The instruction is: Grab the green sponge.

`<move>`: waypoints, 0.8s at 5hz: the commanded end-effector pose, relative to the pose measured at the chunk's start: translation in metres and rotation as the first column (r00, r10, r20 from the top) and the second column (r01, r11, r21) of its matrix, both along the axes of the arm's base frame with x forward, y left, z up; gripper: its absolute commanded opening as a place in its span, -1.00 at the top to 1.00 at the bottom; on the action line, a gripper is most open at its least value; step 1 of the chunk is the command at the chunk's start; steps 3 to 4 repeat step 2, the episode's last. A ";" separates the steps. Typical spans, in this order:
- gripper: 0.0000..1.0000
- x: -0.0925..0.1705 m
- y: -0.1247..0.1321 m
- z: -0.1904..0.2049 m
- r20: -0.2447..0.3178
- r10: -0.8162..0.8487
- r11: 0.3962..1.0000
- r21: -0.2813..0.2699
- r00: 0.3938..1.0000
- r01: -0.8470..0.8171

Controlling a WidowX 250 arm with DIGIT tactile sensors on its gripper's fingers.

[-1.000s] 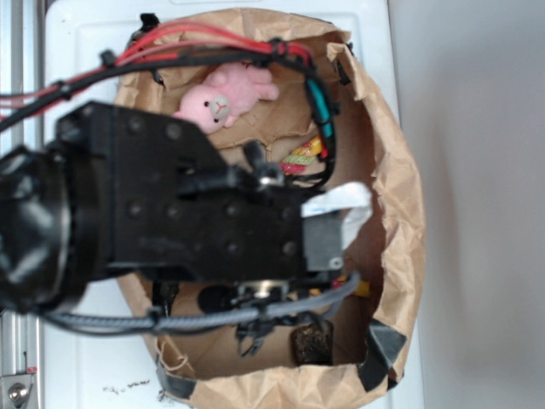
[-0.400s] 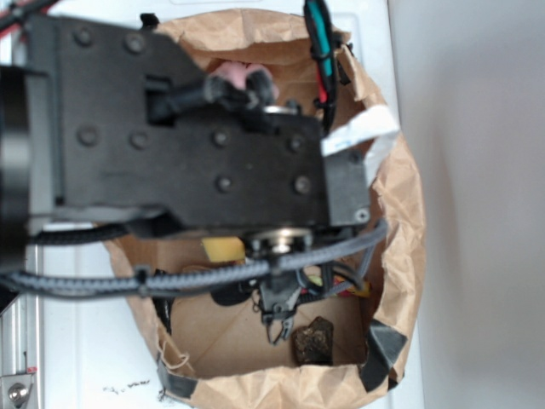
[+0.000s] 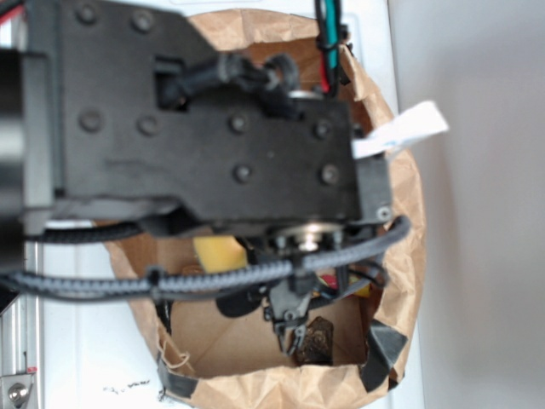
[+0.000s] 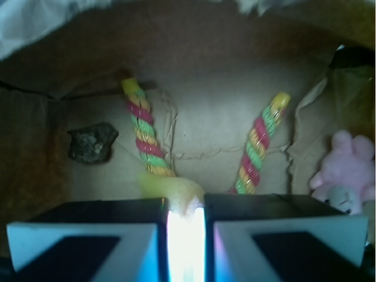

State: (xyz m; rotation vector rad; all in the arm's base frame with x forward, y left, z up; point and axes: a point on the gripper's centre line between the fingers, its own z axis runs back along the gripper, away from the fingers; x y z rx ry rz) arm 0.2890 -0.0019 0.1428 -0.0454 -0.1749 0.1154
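Note:
The green sponge [image 4: 174, 189] looks pale yellow-green in the wrist view. It sits pinched between the two dark fingers of my gripper [image 4: 185, 202], its top bulging out above them. The jaws are shut on it with only a narrow bright gap left. In the exterior view a corner of the sponge [image 3: 220, 253] shows just under the black arm body [image 3: 196, 136], which hides the fingers themselves. The sponge hangs above the floor of the brown paper bag [image 3: 400, 230].
On the bag floor lie two twisted red, yellow and green rope toys [image 4: 145, 130] [image 4: 257, 147], a dark rough lump [image 4: 90, 143] [image 3: 313, 341] and a pink plush animal [image 4: 345, 170]. The crumpled bag walls ring everything closely. Cables [image 3: 255, 274] trail under the arm.
The arm has come up toward the exterior camera and shifted right, filling more of the frame. The sponge has come into view under it. The pink plush is now hidden there.

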 end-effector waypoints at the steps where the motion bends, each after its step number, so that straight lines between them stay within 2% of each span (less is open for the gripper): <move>1: 1.00 0.004 -0.018 0.037 0.116 -0.029 0.999 0.028 0.993 0.026; 2: 1.00 0.006 -0.020 0.030 0.096 -0.042 0.998 0.050 0.994 0.038; 4: 1.00 0.006 -0.020 0.030 0.096 -0.042 0.998 0.050 0.994 0.038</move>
